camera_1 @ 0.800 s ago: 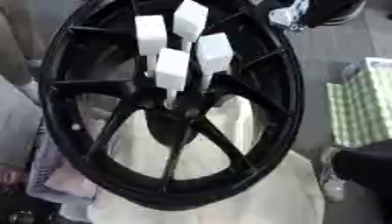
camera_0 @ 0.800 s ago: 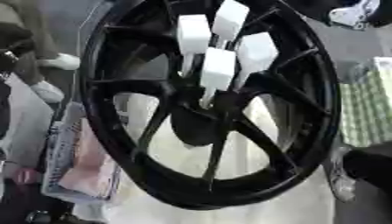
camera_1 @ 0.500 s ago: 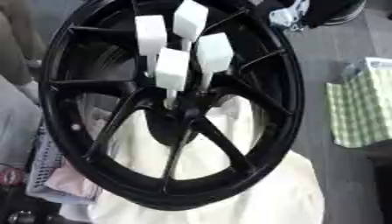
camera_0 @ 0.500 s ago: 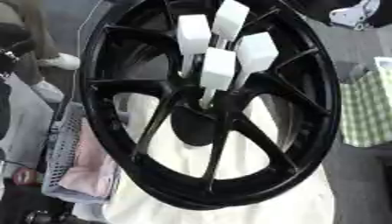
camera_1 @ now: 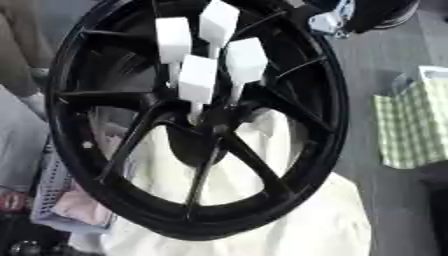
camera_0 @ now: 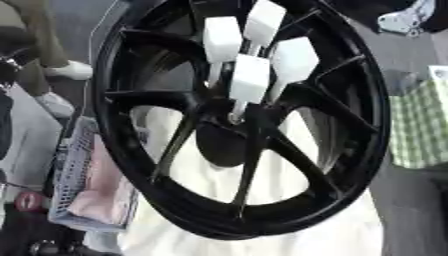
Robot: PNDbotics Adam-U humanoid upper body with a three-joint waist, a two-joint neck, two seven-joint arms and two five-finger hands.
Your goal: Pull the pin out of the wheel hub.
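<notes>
A large black spoked wheel (camera_0: 229, 226) stands tilted and fills both views. Several pins with white block heads (camera_0: 250, 78) stick out of its hub (camera_0: 224, 145), close together and pointing up toward me. The lowest pin's thin shaft (camera_0: 236, 111) enters the hub near the centre. One of my hands shows in both views. It is the black and silver part (camera_1: 348, 16) at the upper right corner, apart from the pins.
A cream cloth (camera_0: 293, 200) lies under and behind the wheel. A grey basket (camera_0: 73, 165) with pink cloth in it stands at the lower left. A green checked bag (camera_1: 411, 125) is on the floor at the right. A person's shoes (camera_0: 72, 70) show at the left.
The whole picture has not shifted, so the camera did not move. The wheel and the pins stand as before.
</notes>
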